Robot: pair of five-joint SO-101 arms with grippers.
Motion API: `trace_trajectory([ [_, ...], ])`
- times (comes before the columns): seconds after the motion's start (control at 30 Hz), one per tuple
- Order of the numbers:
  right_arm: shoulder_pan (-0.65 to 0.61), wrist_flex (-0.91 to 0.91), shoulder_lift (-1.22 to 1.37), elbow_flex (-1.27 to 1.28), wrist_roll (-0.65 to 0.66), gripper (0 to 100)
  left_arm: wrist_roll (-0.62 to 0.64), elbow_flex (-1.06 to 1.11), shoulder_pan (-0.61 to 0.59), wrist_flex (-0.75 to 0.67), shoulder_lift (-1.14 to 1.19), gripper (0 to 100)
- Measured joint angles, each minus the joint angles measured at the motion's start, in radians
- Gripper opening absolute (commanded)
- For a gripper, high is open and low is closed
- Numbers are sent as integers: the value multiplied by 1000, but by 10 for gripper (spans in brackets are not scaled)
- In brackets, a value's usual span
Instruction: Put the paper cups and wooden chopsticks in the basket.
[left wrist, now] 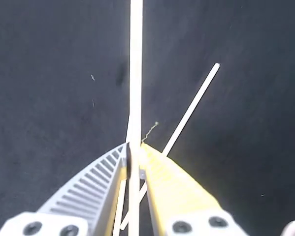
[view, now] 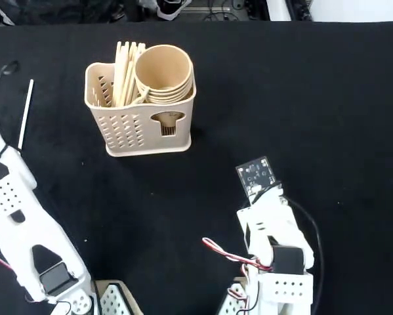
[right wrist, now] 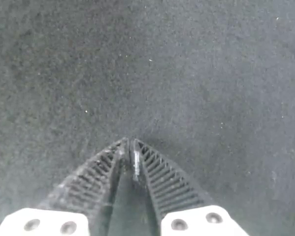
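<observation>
Basket (view: 138,131) stands at eleven o'clock on the bench (view: 327,98), paper cups (view: 165,69) and chopsticks (view: 125,62) inside; left gripper (left wrist: 134,150), at nine o'clock, pinches a loose chopstick (left wrist: 135,73); right gripper (right wrist: 132,147) closed, empty.

basket (view: 140,134): on the table (view: 314,98), far side, left of centre, well apart from both arms
paper cups (view: 163,72): stacked in the basket's right part
bundled chopsticks (view: 125,65): upright in the basket, just left of the paper cups
left gripper (left wrist: 134,150): at the table's left edge, left of the basket
held chopstick (left wrist: 136,73): pinched in the left gripper, pointing away from it
second chopstick (left wrist: 191,108): on the table beside the held chopstick, angled away from it
right gripper (right wrist: 131,145): pressed together, over the table's near side, right of the basket
</observation>
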Motion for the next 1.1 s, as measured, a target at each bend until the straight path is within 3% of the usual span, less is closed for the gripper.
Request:
trace_trajectory([
  [0.27, 0, 0, 0, 0, 0, 14, 152, 376, 55, 0, -416, 29],
  [0.47, 0, 0, 0, 0, 0, 14, 163, 706, 253, -11, -865, 29],
  [0.57, 0, 0, 0, 0, 0, 14, 163, 879, 342, -84, -1063, 29],
  [0.8, 0, 0, 0, 0, 0, 13, 178, 1439, 474, -433, -1475, 28],
  [1.1, 0, 0, 0, 0, 0, 13, 187, 2259, 643, -1177, -2088, 29],
])
